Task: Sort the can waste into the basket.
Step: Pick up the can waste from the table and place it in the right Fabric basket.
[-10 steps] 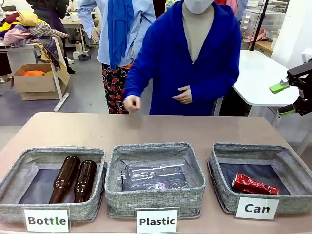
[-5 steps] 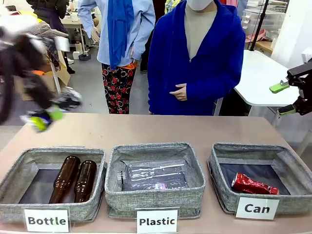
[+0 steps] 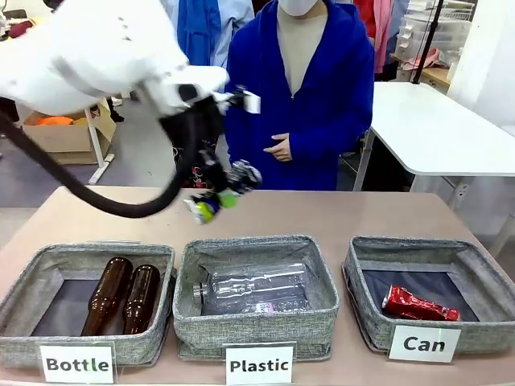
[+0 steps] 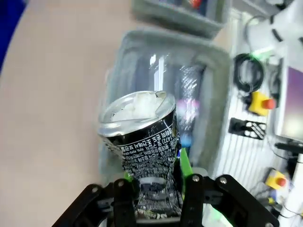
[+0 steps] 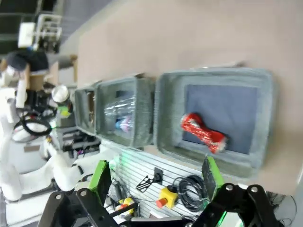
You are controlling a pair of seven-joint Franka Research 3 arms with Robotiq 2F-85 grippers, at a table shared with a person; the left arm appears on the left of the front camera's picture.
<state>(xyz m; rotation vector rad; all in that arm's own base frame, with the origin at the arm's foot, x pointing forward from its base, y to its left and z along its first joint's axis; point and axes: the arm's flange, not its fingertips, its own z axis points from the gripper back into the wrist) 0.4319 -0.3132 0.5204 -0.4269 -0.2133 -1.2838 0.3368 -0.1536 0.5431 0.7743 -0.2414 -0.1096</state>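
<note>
Aloft | left tool [image 4: 154, 182] clamps silver can [image 4: 142, 142] | right tool [image 5: 156, 182] spread, empty

Left gripper [image 3: 216, 199] with the silver can [image 4: 142, 142] clamped in it hangs over the far strip of bare table [image 3: 322, 211], just behind the Plastic basket [image 3: 256, 326]. From there to the Can basket [image 3: 475, 322] it's open tabletop and open air. Over the baskets nothing pokes above the rims (the clear bottles [image 3: 253, 291] and brown bottles [image 3: 121, 293] lie flat). The crushed red can [image 3: 418, 305] takes the Can basket's front middle; the floor behind it is bare. The person [image 3: 302, 96] stands along the far edge.
</note>
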